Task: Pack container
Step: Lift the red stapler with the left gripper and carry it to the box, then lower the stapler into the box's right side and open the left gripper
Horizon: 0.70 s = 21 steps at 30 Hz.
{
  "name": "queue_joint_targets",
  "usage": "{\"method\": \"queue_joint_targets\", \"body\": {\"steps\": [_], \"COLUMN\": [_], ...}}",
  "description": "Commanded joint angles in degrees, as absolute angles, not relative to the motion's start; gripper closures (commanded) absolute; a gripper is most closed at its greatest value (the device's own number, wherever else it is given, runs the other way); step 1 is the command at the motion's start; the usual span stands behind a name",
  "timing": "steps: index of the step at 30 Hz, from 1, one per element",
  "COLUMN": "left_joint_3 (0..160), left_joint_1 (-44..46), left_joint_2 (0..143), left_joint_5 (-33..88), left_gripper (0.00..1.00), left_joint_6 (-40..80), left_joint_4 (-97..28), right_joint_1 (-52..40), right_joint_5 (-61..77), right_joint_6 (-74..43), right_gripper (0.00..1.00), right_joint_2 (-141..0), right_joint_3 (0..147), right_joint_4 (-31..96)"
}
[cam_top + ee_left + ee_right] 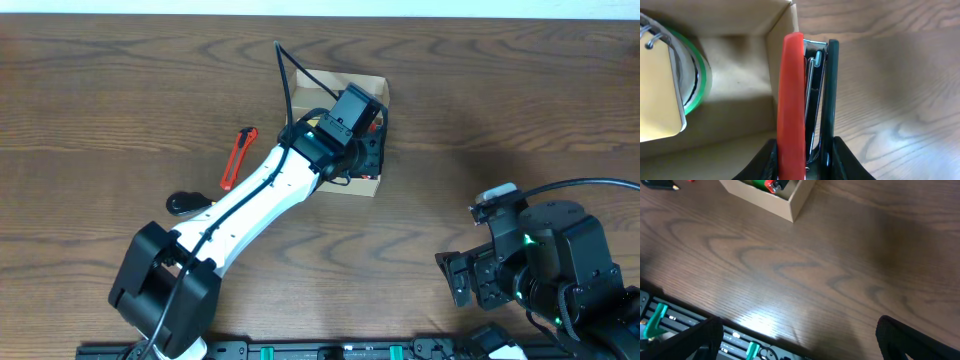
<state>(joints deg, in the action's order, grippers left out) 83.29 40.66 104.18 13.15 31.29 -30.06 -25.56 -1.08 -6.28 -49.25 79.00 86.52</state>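
The container, a tan cardboard box (362,187), stands open at the table's middle back. My left gripper (366,135) is over its right side, shut on a red and black stapler (792,100) held on edge. In the left wrist view, the stapler lines up with the box's right wall, and the box floor (740,80) lies to its left. A green tape roll (697,75) and a yellow spiral notebook (657,95) are inside. My right gripper (470,270) is open and empty at the front right, far from the box (790,205).
A red box cutter (238,158) lies left of the box. A black object (185,203) lies further front left, beside my left arm. The rail at the table's front edge (690,325) is under my right gripper (805,340).
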Motion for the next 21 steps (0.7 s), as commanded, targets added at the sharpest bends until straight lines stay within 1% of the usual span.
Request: {"method": "queue_joint_targets", "body": {"steps": [1, 12, 21], "left_joint_3": [84.1, 84.1, 84.1], "left_joint_1": [40.6, 40.6, 40.6], "left_joint_2": [105.5, 106.7, 107.7], "left_joint_5": [10.9, 7.0, 7.1], "left_gripper": [0.94, 0.94, 0.93], "left_joint_6": [33.5, 31.9, 31.9], "left_joint_4": [-29.7, -27.2, -27.1], "right_joint_1": [-25.1, -25.1, -25.1], "right_joint_5": [-1.6, -1.6, -1.6], "right_joint_6": [-5.5, -5.5, -5.5], "right_gripper": [0.01, 0.01, 0.01], "right_joint_2": [-49.2, -49.2, -49.2], "right_joint_3": [79.0, 79.0, 79.0], "right_joint_4": [86.6, 86.6, 86.6]}}
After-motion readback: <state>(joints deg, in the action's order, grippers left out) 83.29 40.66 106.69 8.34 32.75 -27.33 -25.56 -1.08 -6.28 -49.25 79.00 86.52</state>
